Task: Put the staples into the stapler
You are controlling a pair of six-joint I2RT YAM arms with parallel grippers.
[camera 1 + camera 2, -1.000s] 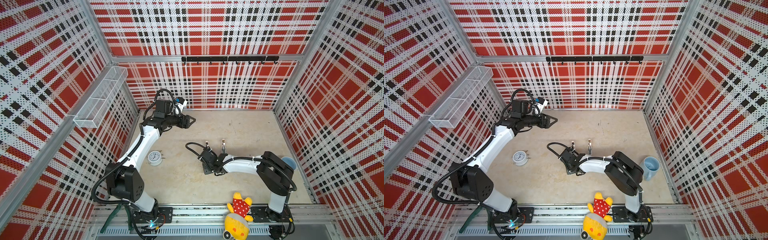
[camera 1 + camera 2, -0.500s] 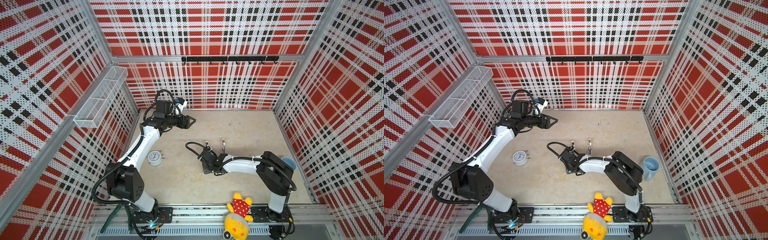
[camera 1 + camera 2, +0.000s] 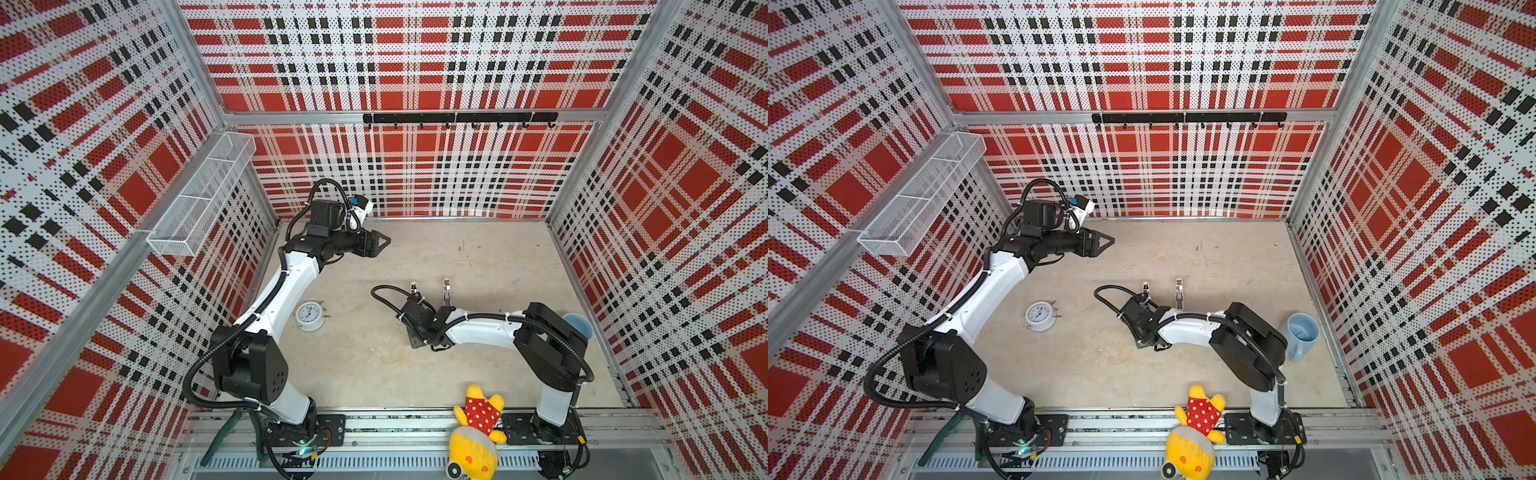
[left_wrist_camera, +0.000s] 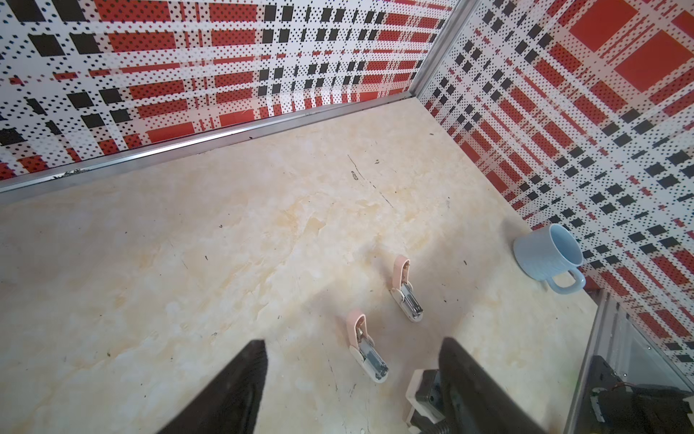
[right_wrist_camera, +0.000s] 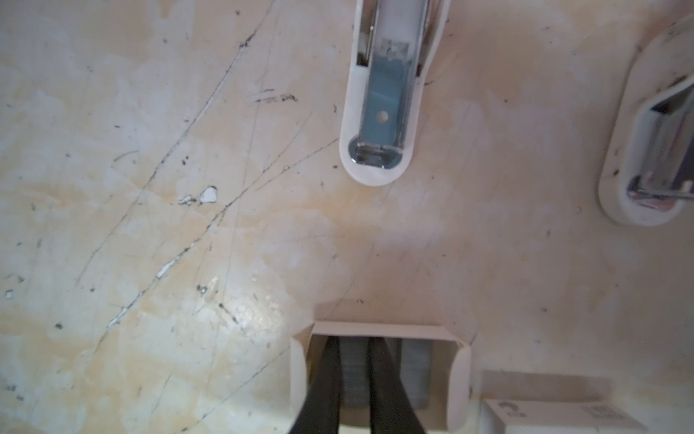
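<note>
Two pink-and-white staplers (image 3: 414,287) (image 3: 446,286) lie hinged open on the floor, side by side in both top views. Just short of the nearer stapler (image 5: 383,94), whose metal channel is bared, sits a small open white card box (image 5: 379,330). Grey strips of staples (image 5: 413,368) lie in it. My right gripper (image 5: 355,340) reaches down into the box, its black fingers (image 5: 326,375) shut on one strip of the staples. My left gripper (image 3: 384,241) hovers open near the back wall with nothing in it. In the left wrist view both staplers (image 4: 366,347) lie beyond its fingers (image 4: 244,375).
The box's white sleeve (image 5: 555,417) lies beside it. A white alarm clock (image 3: 309,316) sits left of centre, a pale blue mug (image 3: 1302,334) by the right wall, a yellow plush toy (image 3: 478,432) on the front rail. A wire basket (image 3: 199,199) hangs on the left wall.
</note>
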